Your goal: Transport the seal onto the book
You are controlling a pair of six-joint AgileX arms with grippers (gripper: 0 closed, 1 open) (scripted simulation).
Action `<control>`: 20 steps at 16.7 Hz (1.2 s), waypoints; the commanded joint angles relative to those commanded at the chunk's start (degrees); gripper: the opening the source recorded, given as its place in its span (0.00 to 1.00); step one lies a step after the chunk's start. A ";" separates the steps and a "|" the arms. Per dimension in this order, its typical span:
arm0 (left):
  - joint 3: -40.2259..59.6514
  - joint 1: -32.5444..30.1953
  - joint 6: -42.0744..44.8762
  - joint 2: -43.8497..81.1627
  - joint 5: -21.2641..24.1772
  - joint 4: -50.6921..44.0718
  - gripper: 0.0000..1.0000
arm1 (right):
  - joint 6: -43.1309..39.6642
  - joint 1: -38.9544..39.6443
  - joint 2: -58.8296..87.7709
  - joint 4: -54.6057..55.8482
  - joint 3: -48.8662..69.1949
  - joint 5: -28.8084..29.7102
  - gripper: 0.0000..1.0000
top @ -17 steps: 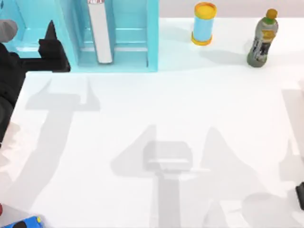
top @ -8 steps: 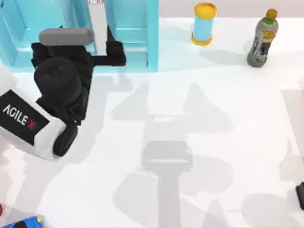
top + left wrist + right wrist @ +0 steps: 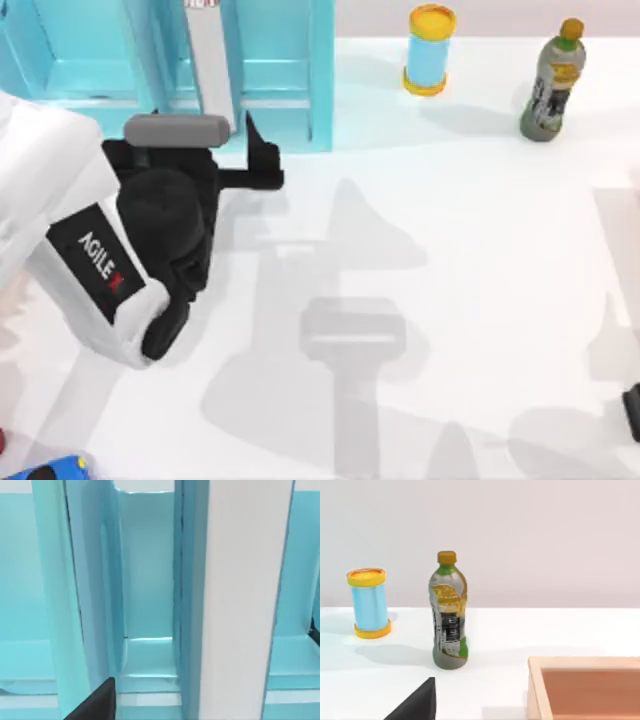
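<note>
Since a second ago the left arm has swung in from the table's left edge and now lies across the left part of the table, with the left gripper (image 3: 262,165) just beside the front of the light-blue shelf unit (image 3: 320,90). I cannot tell whether that gripper is released or clenched; it carries nothing that I can see. Its wrist view looks straight into the shelf's compartments at close range.

The seal (image 3: 2,440) appears as a dark red sliver at the near-left edge of the top view, and the book (image 3: 55,468) lies just beside it in the near-left corner. Both are well apart from the left gripper. The right gripper (image 3: 632,412) is parked at the near-right edge; its state I cannot tell either.

Risks, in my judgement:
- Any further reach towards the shelf unit could strike its front wall
- Swinging back to the corner, the arm's bulk could sweep the small upright seal over or off the table
- The seal sits at the margin of the top view, so alignment for the grasp will be poorly checked
</note>
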 joint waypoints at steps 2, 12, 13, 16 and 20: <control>0.00 0.00 0.00 0.00 0.00 0.00 1.00 | 0.00 0.00 0.00 0.00 0.00 0.00 1.00; 18.50 3.32 -0.05 7.66 3.40 -10.72 1.00 | 0.00 0.00 0.00 0.00 0.00 0.00 1.00; 21.13 3.79 -0.06 8.63 3.89 -12.34 1.00 | 0.00 0.00 0.00 0.00 0.00 0.00 1.00; 25.59 4.76 -0.12 10.20 4.88 -15.47 1.00 | 0.00 0.00 0.00 0.00 0.00 0.00 1.00; 25.86 4.83 -0.13 10.28 4.95 -15.68 1.00 | 0.00 0.00 0.00 0.00 0.00 0.00 1.00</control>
